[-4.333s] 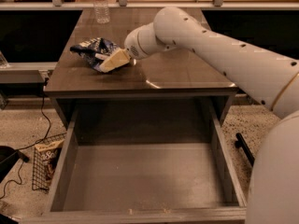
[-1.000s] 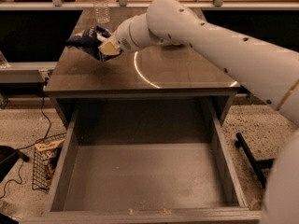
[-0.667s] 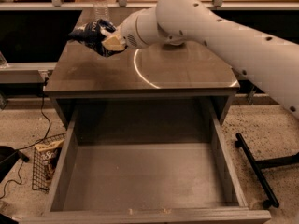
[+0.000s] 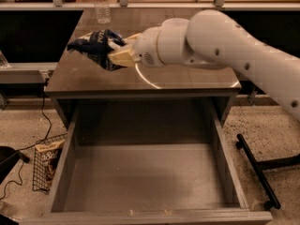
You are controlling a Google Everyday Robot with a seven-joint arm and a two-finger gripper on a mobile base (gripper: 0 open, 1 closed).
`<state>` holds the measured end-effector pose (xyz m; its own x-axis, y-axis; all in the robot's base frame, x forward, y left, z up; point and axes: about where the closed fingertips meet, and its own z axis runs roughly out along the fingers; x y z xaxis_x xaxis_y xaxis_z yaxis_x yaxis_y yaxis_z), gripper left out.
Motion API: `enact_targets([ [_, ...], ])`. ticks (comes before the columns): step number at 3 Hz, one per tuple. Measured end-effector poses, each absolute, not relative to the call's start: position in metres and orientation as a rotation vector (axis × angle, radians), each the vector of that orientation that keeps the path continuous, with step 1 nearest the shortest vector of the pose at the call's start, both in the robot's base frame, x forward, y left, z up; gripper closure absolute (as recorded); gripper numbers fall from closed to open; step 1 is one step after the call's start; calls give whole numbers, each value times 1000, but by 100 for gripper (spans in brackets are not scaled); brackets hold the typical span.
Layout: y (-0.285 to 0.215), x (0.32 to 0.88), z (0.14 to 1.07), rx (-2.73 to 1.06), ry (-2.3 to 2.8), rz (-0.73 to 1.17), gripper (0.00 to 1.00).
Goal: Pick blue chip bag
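Note:
The blue chip bag [image 4: 96, 47] is a crumpled dark navy foil bag with white lettering. My gripper [image 4: 121, 50] is shut on its right side and holds it in the air above the left part of the brown tabletop [image 4: 187, 76]. The bag hangs clear of the table surface. My white arm [image 4: 220, 41] reaches in from the right across the table.
An open grey drawer [image 4: 145, 172] juts out below the tabletop toward the camera. A clear water bottle [image 4: 101, 3] stands at the table's far edge. A wire basket with a tan-and-brown snack bag [image 4: 47, 161] sits on the floor at left. A black bar [image 4: 255, 168] lies on the floor at right.
The bag was lying on the tabletop with my gripper at it; it has since been lifted off the table. In the last second the bag and gripper moved slightly right and toward the camera.

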<state>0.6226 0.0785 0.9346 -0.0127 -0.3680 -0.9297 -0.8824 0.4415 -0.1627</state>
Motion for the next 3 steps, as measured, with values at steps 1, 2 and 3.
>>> enact_targets([
  [1, 46, 589, 928, -1103, 1594, 630, 100],
  [2, 20, 561, 913, -1065, 1656, 623, 100],
  [3, 4, 538, 881, -1021, 1714, 640, 100],
])
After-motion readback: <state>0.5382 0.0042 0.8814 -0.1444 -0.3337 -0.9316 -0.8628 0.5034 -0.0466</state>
